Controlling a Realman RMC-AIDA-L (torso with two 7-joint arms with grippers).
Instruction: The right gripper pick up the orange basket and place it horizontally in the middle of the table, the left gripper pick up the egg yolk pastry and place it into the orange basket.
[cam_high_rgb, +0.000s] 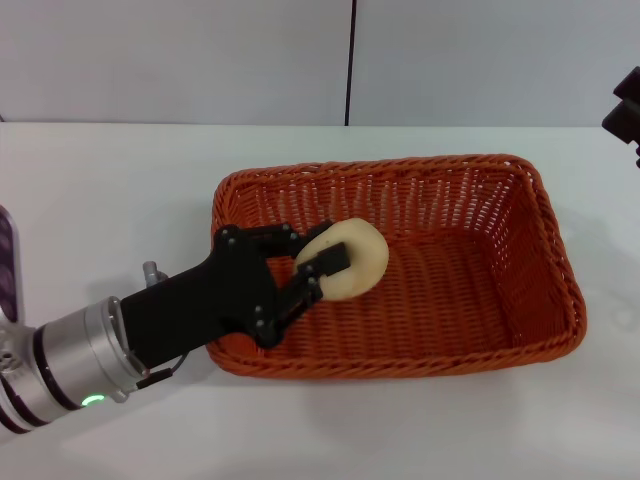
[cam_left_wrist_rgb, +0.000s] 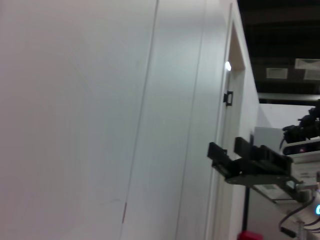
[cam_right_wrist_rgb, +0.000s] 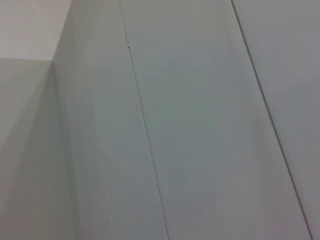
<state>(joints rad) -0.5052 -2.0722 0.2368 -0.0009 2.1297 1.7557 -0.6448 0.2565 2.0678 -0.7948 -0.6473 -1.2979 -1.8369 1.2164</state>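
The orange basket (cam_high_rgb: 545, 215) lies lengthwise across the middle of the white table (cam_high_rgb: 100, 190). My left gripper (cam_high_rgb: 322, 250) reaches in over the basket's near left rim and is shut on the egg yolk pastry (cam_high_rgb: 364, 256). The pale round pastry is held over the basket's left half, well above the woven floor. Only a black piece of my right gripper (cam_high_rgb: 626, 108) shows, at the far right edge and well away from the basket. The left wrist view shows what looks like that gripper (cam_left_wrist_rgb: 250, 161) farther off. The right wrist view shows only wall panels.
A grey wall with a dark vertical seam (cam_high_rgb: 351, 60) stands behind the table. A purple-and-white object (cam_high_rgb: 6, 262) sits at the left edge beside my left arm. Bare tabletop surrounds the basket on every side.
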